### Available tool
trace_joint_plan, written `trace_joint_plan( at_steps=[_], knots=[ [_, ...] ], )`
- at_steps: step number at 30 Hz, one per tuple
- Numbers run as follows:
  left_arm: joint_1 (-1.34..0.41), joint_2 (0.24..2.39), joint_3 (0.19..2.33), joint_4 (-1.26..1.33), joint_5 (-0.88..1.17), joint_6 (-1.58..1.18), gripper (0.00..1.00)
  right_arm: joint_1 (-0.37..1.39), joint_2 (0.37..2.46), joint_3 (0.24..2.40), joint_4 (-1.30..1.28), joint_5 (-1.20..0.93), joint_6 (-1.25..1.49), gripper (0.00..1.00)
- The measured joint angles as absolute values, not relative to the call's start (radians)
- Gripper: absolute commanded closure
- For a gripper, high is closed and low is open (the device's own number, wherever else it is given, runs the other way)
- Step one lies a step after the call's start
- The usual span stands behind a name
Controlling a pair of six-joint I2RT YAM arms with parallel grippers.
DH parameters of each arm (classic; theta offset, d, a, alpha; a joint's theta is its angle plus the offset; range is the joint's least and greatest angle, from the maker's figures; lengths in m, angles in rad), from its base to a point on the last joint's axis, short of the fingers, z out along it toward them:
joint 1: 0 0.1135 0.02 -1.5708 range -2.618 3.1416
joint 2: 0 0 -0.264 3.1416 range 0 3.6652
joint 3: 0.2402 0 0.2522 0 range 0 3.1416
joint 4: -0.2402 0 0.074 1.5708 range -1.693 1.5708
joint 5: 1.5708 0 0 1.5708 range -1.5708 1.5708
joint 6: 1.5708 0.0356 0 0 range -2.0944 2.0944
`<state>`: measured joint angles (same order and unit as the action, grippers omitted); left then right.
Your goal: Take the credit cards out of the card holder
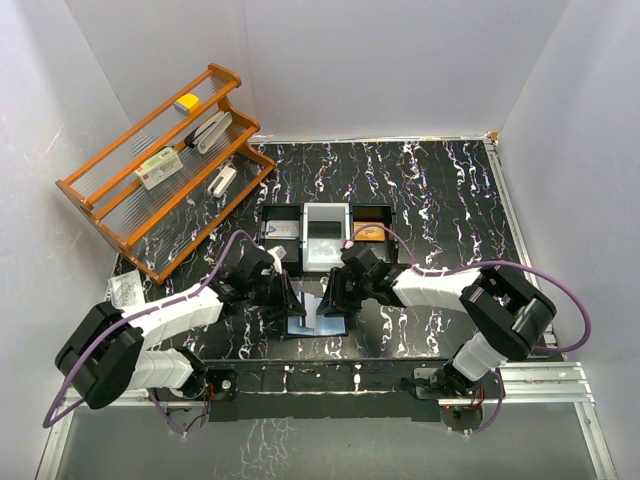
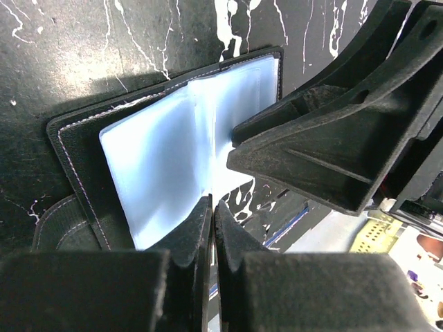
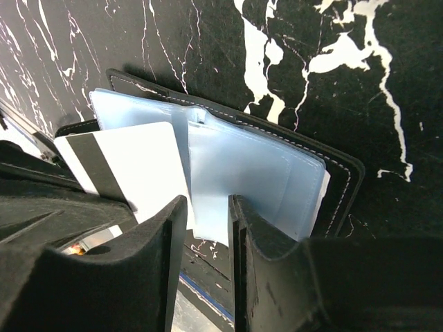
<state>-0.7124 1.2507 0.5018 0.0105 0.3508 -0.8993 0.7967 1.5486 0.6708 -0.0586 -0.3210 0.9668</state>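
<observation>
Left gripper: jaws closed flat together, pinched on the left long edge of the credit card; a thin pale edge shows in the slit between them.
Right gripper: jaws part-way apart with a clear gap; holder's inner leaf seen flat through the gap, nothing clamped.
Gripper spacing: tips just beside each other, both low over the holder, left one on its left half, right one on its right half.
Credit card: white, black magnetic stripe along one side; raised over the holder's left half, near end sticking out past the left gripper.
Card holder: lying open, black stitched cover down, glossy light blue clear pockets up; at the middle of the desk's near edge, between the two grippers.
Desk: black marbled top with white veins.
Tray: black, three compartments, just beyond the holder towards the far edge; orange item in the right compartment.
Rack: orange wood, stepped shelves, at the far-left corner; small white items and one yellow piece on its tiers.
</observation>
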Motion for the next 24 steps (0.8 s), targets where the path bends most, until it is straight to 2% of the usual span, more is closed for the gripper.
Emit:
trace_joint_plan(
  at_steps=[13, 24],
  knots=[
    [-0.71, 1.156, 0.535, -0.081, 0.27, -0.87, 1.0, 0.796, 1.429, 0.696, -0.109, -0.287, 0.926, 0.69],
    [-0.71, 1.164, 0.547, -0.161, 0.202, -0.839, 1.0, 0.799, 1.525, 0.707, -0.002, -0.381, 0.953, 0.67]
  ],
)
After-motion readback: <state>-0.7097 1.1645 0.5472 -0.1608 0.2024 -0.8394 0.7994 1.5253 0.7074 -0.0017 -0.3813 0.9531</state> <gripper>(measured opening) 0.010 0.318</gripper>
